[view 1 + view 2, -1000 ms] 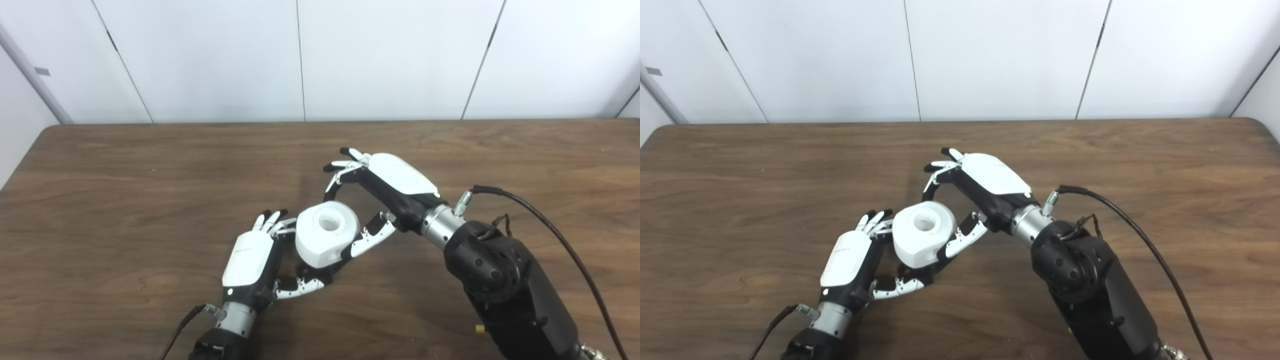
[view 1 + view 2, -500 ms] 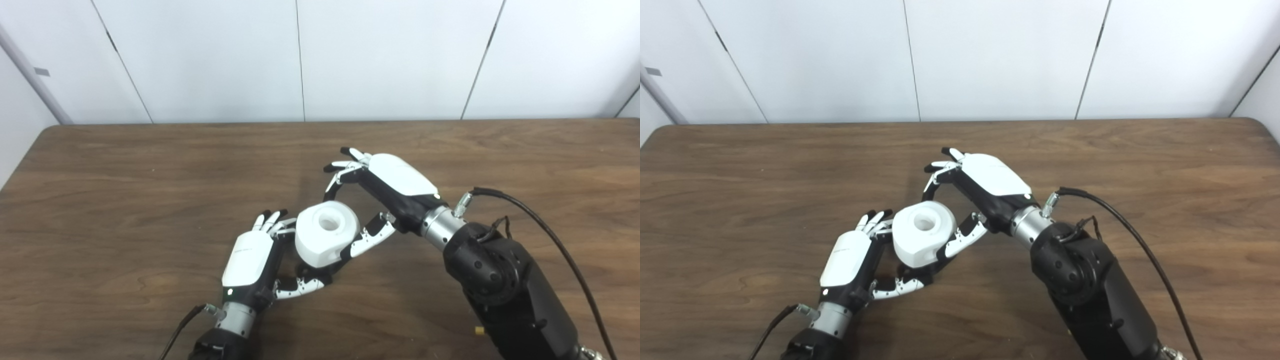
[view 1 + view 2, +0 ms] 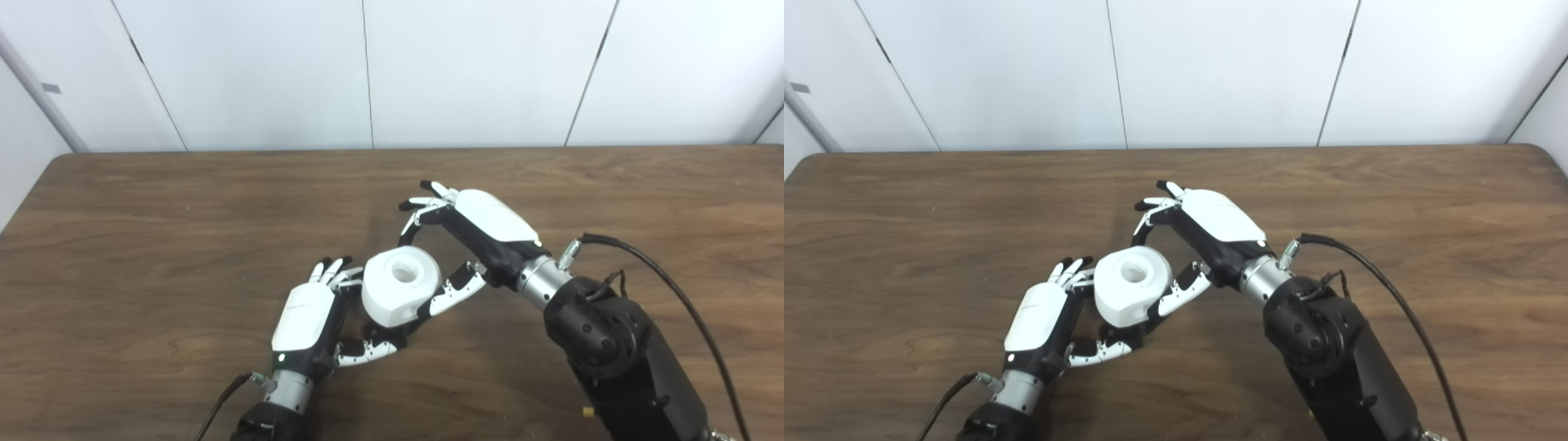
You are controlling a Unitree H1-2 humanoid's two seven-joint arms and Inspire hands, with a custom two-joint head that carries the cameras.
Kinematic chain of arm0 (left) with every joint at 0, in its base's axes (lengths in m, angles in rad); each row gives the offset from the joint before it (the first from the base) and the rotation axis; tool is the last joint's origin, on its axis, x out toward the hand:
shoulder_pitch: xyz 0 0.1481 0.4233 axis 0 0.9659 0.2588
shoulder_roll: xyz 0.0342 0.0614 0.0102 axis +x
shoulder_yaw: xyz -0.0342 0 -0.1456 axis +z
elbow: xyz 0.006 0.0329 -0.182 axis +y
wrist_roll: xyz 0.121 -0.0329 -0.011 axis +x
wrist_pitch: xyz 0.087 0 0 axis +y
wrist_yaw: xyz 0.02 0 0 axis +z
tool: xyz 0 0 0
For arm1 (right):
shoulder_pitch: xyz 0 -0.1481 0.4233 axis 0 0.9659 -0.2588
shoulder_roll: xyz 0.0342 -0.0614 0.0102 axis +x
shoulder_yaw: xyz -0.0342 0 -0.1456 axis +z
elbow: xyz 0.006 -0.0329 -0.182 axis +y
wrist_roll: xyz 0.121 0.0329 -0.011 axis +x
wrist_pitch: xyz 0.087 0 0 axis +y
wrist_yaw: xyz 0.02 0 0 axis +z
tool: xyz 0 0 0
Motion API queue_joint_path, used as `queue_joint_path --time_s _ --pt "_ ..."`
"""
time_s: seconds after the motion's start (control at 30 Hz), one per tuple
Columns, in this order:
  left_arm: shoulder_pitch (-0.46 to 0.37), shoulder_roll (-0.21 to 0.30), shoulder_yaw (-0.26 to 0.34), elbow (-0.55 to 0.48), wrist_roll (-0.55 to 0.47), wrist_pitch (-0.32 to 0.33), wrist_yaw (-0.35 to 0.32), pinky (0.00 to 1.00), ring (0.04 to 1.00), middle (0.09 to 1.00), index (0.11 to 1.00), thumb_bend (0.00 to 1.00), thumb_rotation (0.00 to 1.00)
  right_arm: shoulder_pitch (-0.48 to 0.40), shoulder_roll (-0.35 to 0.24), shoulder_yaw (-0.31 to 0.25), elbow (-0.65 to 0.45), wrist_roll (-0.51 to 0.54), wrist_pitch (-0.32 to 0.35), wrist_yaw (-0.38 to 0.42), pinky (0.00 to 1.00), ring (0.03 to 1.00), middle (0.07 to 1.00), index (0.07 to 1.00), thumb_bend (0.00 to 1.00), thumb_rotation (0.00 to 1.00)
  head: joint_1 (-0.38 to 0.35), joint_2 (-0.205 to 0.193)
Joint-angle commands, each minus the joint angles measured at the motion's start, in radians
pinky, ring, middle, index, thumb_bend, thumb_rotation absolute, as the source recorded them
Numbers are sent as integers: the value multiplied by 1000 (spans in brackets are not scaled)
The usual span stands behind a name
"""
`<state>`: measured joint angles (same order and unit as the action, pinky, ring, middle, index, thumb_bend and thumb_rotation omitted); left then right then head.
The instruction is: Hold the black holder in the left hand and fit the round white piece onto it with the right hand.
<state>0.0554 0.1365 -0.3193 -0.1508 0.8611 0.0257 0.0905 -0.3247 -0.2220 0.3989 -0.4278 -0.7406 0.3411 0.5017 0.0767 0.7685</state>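
Above a brown wooden counter (image 3: 153,233), the left hand (image 3: 306,318) curls around a black holder (image 3: 384,335), mostly hidden beneath the round white piece (image 3: 401,293) sitting on top. Just right, the right hand (image 3: 471,236) is spread open, its thumb touching the white piece's side and a fingertip touching its far edge.

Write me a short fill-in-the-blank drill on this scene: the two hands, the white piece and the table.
1. The round white piece has a round ____ in its top face.
2. It sits between the left hand and the ____ hand.
3. The table under both hands is made of dark ____.
4. The black cable runs along the ____ arm.

Missing words: hole; right; wood; right
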Motion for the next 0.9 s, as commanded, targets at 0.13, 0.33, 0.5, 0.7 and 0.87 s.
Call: queue_joint_path --time_s 0.13,0.33,0.5,0.7,0.87 --pt "-5 5 -12 23 7 -15 11 1000 937 815 486 522 47 -19 11 -3 -17 8 -23 -12 1000 1000 869 485 518 139 2 -5" --pt "-7 6 -12 30 5 -16 14 1000 937 815 486 522 47 -24 15 -13 -25 13 -15 -12 1000 1000 873 484 519 138 3 -12" --pt "-6 6 -12 29 5 -15 16 1000 933 812 486 522 47 -31 11 -16 -32 3 -8 -6 1000 1000 874 484 519 139 3 -12" --pt "-6 7 -11 29 0 -13 10 1000 937 816 486 522 48 -45 7 -31 -34 9 -16 -8 1000 1000 870 485 520 138 -1 -11" --pt "-6 9 -11 30 -2 -17 12 1000 934 814 486 522 48 -58 4 -40 -34 3 -22 -9 1000 1000 870 485 520 138 -2 -12"
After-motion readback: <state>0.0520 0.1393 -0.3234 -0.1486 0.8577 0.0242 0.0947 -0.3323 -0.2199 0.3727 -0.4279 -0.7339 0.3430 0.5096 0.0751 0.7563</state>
